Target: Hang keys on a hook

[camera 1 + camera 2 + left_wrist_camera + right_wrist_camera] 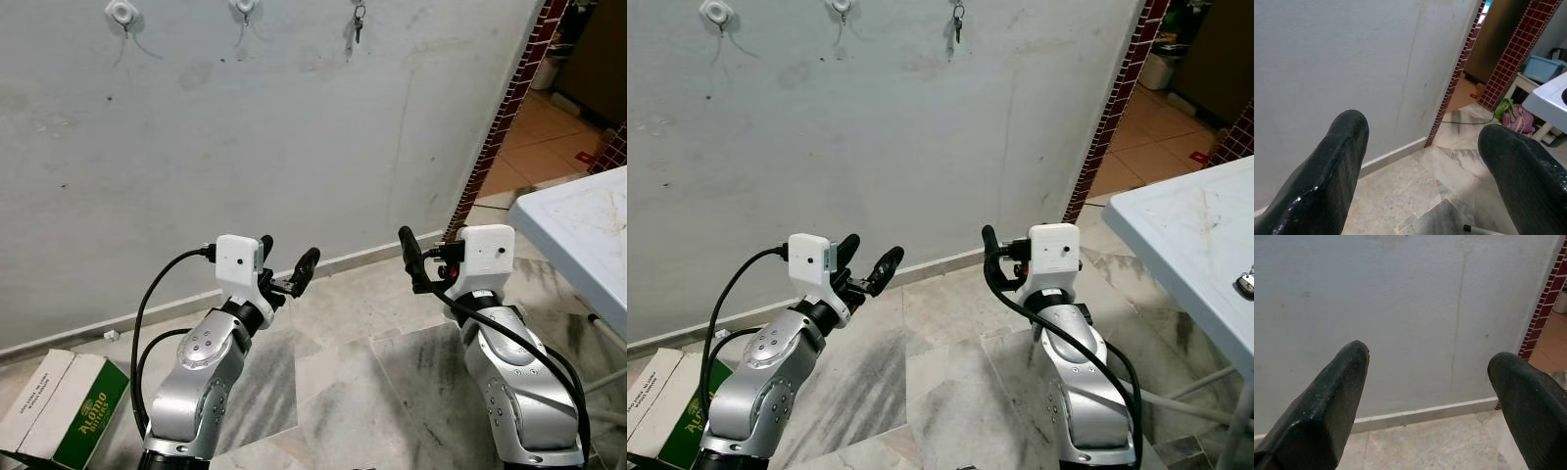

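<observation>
Keys [359, 23] hanging high on the wall are too small to detail; the white table [578, 227] is cut off at the right edge.

Left gripper [287, 259] and right gripper [423, 257] raised, fingers spread, empty

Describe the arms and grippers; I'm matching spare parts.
Both arms are silver metal with round bolted joints. Each wrist carries a white camera box with a black cable looping back. The left gripper and right gripper each have two long black fingers.

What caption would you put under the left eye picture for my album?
Keys hang on the rightmost of three wall hooks while both arms wait below, left end effector open and empty.
</observation>
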`<state>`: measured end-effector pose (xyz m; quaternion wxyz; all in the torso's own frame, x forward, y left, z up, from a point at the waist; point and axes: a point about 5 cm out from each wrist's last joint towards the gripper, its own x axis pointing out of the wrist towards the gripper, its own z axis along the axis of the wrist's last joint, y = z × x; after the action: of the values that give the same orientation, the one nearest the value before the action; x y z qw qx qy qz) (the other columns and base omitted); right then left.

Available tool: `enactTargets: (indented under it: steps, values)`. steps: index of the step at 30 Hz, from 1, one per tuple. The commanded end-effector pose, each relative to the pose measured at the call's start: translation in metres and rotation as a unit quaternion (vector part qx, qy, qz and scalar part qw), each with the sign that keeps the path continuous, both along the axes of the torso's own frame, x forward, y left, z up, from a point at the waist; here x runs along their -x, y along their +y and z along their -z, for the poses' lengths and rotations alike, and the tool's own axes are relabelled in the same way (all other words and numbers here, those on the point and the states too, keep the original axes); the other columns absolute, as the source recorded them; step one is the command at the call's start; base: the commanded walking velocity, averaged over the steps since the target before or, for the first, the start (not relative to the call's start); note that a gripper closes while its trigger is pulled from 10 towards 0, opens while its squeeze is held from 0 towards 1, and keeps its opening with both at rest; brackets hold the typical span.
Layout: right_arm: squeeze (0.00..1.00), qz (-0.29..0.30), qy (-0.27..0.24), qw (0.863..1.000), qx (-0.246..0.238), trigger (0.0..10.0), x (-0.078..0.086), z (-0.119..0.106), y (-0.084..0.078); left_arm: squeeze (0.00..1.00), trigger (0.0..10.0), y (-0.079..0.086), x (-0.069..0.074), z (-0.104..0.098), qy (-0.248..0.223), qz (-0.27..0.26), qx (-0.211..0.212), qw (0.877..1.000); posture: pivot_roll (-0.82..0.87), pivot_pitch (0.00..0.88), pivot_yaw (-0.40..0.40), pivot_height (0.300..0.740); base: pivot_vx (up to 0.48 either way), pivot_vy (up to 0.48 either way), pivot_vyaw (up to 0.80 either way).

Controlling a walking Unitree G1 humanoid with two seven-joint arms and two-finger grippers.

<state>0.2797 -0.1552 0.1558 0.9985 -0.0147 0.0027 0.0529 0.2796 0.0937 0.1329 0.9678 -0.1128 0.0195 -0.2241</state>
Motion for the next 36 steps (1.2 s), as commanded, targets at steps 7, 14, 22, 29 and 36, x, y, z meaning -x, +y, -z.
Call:
enactTargets:
  steps: [7, 14, 22, 29, 36]
  values:
    - [0.0, -0.007, 0.002, 1.0, 0.001, 10.0, 0.0006, 0.0005, 0.002, 0.0, 10.0, 0.0035, -0.0018, 0.0002, 0.006, -0.011, 0.002, 1.0, -0.09, 0.111, 0.057, 0.74, 0.0, 0.035, -0.77]
    - [0.0, -0.007, 0.002, 1.0, -0.001, 10.0, 0.0006, 0.0006, 0.0024, 0.0, 10.0, 0.0037, -0.0019, 0.0003, 0.007, -0.011, 0.001, 1.0, -0.09, 0.112, 0.057, 0.74, 0.0, 0.277, -0.69]
    - [0.0, -0.008, 0.001, 1.0, -0.001, 10.0, 0.0004, 0.0007, 0.0025, 0.0, 10.0, 0.0033, -0.0027, 0.0001, 0.007, -0.011, 0.0, 1.0, -0.09, 0.112, 0.057, 0.74, 0.0, 0.287, -0.11]
    - [0.0, -0.009, 0.0, 1.0, -0.001, 10.0, 0.0007, 0.0007, 0.0029, 0.0, 10.0, 0.0028, -0.0026, 0.0, 0.007, -0.01, -0.001, 1.0, -0.09, 0.11, 0.06, 0.74, 0.0, 0.284, 0.0]
    - [0.0, -0.007, -0.001, 1.0, 0.0, 10.0, -0.0003, 0.0001, 0.0024, 0.0, 10.0, 0.0009, -0.0022, -0.0001, 0.005, -0.007, -0.001, 1.0, -0.09, 0.105, 0.059, 0.74, 0.0, 0.078, 0.0]
